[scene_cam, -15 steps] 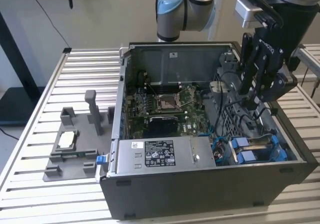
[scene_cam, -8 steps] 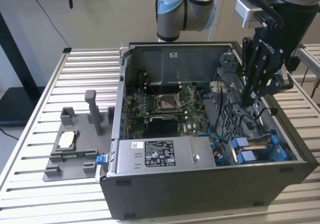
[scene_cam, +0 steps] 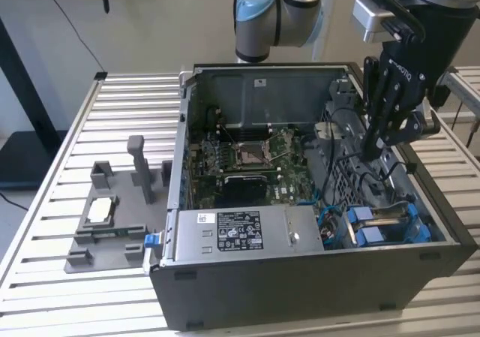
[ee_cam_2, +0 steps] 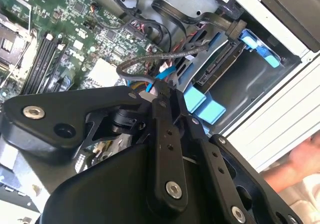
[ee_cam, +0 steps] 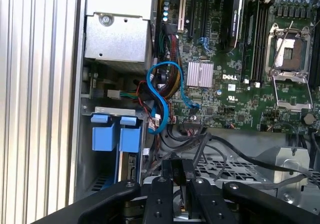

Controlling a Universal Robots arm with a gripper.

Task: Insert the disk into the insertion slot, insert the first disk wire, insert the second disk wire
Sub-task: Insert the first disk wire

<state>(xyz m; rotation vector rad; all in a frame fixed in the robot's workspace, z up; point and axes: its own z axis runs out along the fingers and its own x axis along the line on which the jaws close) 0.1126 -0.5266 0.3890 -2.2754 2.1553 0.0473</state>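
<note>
One silver-grey disk (scene_cam: 390, 218) in its blue carrier sits in the grey perforated insertion slot (ee_cam: 100, 169), lower right of the exterior view, two blue tabs (ee_cam: 104, 136) showing. The one black claw (scene_cam: 373, 153), fingers together, hangs higher in that frame.

a robotics lab bench: slatted aluminium table (scene_cam: 45, 202), opened computer case (scene_cam: 300, 284), grey parts fixture (scene_cam: 105, 236), industrial arm (scene_cam: 266, 18) overhead

The black metal gripper (scene_cam: 373, 154) on the silver-and-blue arm (scene_cam: 279, 13) hangs inside the open dark computer case (scene_cam: 300, 277), fingers (scene_cam: 370, 123) pinched together.
</note>
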